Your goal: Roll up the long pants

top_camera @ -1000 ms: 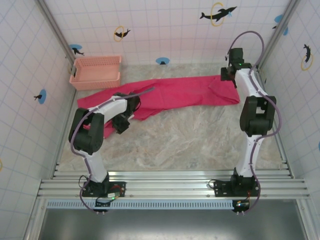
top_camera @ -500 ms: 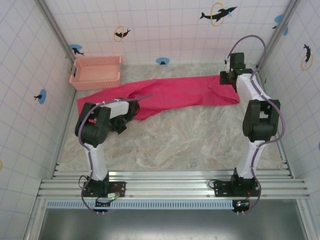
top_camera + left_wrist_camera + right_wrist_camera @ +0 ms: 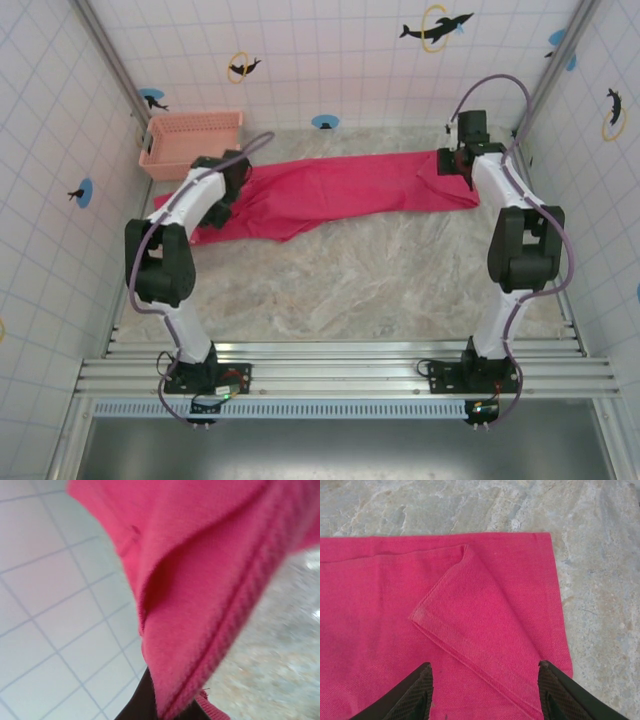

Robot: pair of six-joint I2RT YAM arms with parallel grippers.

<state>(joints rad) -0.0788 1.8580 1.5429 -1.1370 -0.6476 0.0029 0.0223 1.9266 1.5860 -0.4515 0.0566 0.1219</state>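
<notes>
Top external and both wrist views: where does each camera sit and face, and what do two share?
Top external: above and behind the bases, looking down; both arms, left hand, right hand.
Left wrist: on left arm, close against bright magenta-red soft fabric trousers; dark finger at bottom.
Right wrist: on right arm, facing down; open fingers flank a folded corner.
Shared: trousers.

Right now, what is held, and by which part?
The left gripper is shut on the magenta-red fabric long pants, at a seamed edge near their left end; the right gripper holds nothing.
</notes>
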